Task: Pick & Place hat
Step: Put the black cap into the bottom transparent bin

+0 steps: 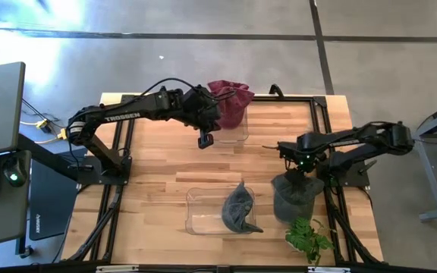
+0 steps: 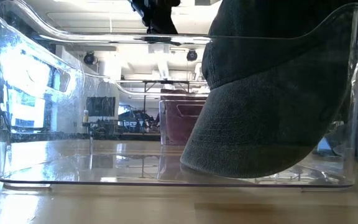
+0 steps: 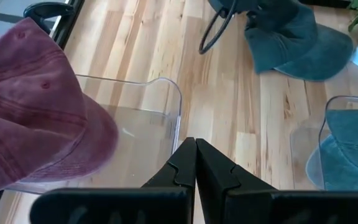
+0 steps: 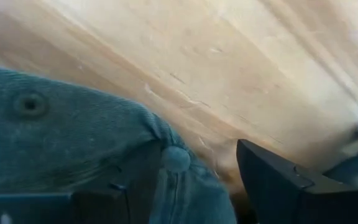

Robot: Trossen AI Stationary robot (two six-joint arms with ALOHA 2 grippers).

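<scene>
- Clear plastic bin [image 2: 36,124] fills the low view, closest to the lens; in the high view it sits at lower centre of the frame on the wooden tabletop [image 1: 158,159]
- Inside that bin, toward its right side, a dark grey-green hat [image 1: 239,208] lies with its brim pointing toward the lower right of the high view; in the low view its crown rises above the bin's rim
- Left arm [image 1: 120,115] reaches from the left edge of the high view across to upper centre, its gripper [image 1: 205,139] hanging above bare wood just beside a second clear bin [image 1: 237,133]
- Left jaws are clenched together with nothing between them, as the left wrist view shows
- Right arm [image 1: 355,140] comes in from the right of the high view, its gripper [image 1: 300,163] directly over a second grey-green hat [image 1: 292,196] lying on the wood right of the near bin
- Right jaws stand apart in the right wrist view, straddling that hat's crown and top button; whether they press the cloth cannot be told
- Maroon hat [image 1: 230,102] is draped over the far bin at upper centre of the high view
- Small green plant [image 1: 308,239] sits at the lower right, just below the second grey-green hat
</scene>
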